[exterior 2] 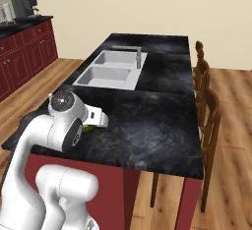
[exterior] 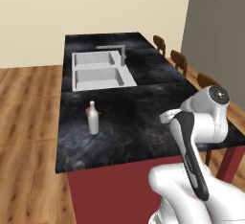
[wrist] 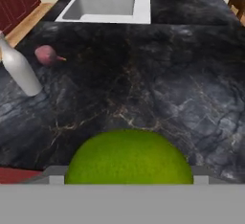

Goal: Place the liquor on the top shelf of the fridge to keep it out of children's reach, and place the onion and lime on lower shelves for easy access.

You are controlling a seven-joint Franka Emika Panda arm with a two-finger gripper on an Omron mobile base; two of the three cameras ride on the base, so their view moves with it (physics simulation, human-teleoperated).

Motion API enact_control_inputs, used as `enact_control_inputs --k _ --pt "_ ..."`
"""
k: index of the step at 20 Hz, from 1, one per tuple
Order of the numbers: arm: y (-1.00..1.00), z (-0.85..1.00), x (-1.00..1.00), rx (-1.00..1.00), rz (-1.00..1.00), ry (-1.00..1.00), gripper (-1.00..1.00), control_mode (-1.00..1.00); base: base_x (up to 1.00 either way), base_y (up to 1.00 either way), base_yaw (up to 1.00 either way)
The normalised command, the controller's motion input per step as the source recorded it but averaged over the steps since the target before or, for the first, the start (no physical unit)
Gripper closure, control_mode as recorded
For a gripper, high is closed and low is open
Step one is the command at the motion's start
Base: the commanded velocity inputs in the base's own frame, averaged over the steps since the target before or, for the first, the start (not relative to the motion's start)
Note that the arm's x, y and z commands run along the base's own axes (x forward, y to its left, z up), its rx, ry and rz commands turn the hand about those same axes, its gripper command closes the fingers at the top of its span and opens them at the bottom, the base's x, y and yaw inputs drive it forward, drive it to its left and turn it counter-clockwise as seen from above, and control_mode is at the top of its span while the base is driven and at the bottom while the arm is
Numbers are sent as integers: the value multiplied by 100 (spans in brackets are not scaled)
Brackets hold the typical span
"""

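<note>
A: Status? Fridge isn't in my feeds.

B: Nothing shelved yet. All three sit on the island counter (exterior: 143, 117). Liquor (exterior: 93, 118) upright near the left edge, onion (wrist: 46, 54) just behind it.

A: Lime?

B: Lime (wrist: 128, 157) right at my gripper (exterior 2: 98, 118), apparently between wide-apart jaws. Can't tell if it's gripped.

A home kitchen: black stone island (exterior 2: 162, 121) with double sink (exterior 2: 109, 71); red cabinets (exterior 2: 22, 52); wooden stools (exterior 2: 209, 111)
</note>
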Motion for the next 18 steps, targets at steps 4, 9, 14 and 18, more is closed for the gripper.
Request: enact_control_inputs --k 4,9,14,18 --pt "1 70 -49 0 7 -23 100 -100 0 0 0" --pt "10 59 -36 -2 5 -14 100 -100 0 0 0" --pt "24 6 -25 -7 3 0 100 100 -10 7 0" --pt "0 0 0 0 0 0 100 100 -90 23 0"
